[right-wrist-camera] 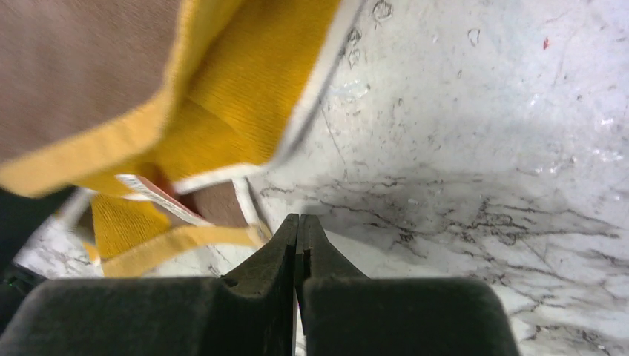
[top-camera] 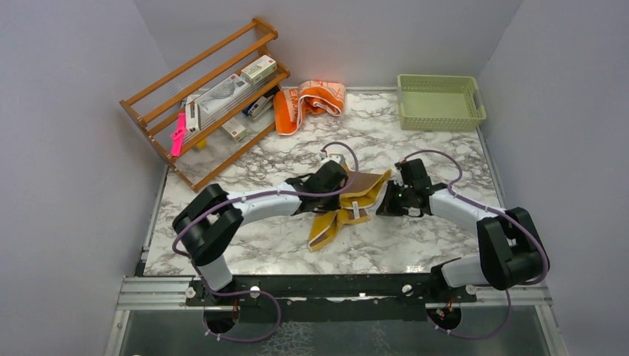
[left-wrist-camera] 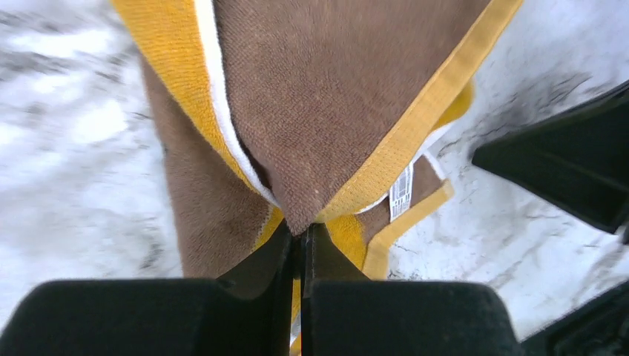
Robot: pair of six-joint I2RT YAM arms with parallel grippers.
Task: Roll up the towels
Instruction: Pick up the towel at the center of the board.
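Observation:
The mustard-yellow towel (top-camera: 337, 219) lies crumpled at the table's middle, its brown side showing (left-wrist-camera: 326, 96), with a white label (left-wrist-camera: 400, 191). My left gripper (left-wrist-camera: 303, 231) is shut on a brown corner of it, lifted a little off the marble (top-camera: 347, 187). From the right, my right gripper (right-wrist-camera: 297, 219) is shut just beside the towel's yellow edge band (right-wrist-camera: 178, 241), with only marble showing past its tips (top-camera: 384, 202). The orange and peach towel (top-camera: 308, 104) lies bunched at the back, away from both grippers.
A wooden rack (top-camera: 208, 96) with boxes and a pink item leans at the back left. A pale green basket (top-camera: 439, 101) stands at the back right. The right arm's black wrist (left-wrist-camera: 564, 170) is close to the left gripper's right side.

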